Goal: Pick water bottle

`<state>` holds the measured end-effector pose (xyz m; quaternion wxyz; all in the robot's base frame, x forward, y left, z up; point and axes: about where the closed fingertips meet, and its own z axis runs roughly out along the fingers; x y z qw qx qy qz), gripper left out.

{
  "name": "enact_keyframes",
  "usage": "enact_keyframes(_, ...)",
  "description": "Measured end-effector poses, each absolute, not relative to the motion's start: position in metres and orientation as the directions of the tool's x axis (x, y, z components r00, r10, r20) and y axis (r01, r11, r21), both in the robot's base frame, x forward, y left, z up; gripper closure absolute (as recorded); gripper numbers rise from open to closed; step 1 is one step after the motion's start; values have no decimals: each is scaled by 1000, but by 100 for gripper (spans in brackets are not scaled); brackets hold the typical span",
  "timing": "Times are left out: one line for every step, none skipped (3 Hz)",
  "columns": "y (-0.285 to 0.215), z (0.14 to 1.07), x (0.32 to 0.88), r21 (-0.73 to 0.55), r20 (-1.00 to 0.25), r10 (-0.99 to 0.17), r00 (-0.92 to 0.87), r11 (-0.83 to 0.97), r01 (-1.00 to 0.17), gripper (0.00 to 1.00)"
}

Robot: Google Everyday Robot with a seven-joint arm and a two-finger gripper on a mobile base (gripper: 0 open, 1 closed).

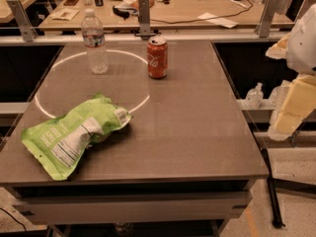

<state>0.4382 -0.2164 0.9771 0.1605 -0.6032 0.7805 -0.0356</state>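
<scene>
Jaws perhaps at right edge, far from water bottle (95,42).

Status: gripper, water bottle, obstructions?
Gripper far right, off the table. Water bottle upright, back left, ungrasped. Red soda can stands beside it, apart; green chip bag lies front left.
</scene>
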Motion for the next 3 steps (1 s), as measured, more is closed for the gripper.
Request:
enact_keyframes(-216,977,438,-249,-208,-953,-221,270,-930,0)
enact_keyframes(-214,987,446,-256,-299,-920,-252,332,-908,0)
enact_keyframes(-206,999,458,-250,-435,-847,-306,440,-862,0)
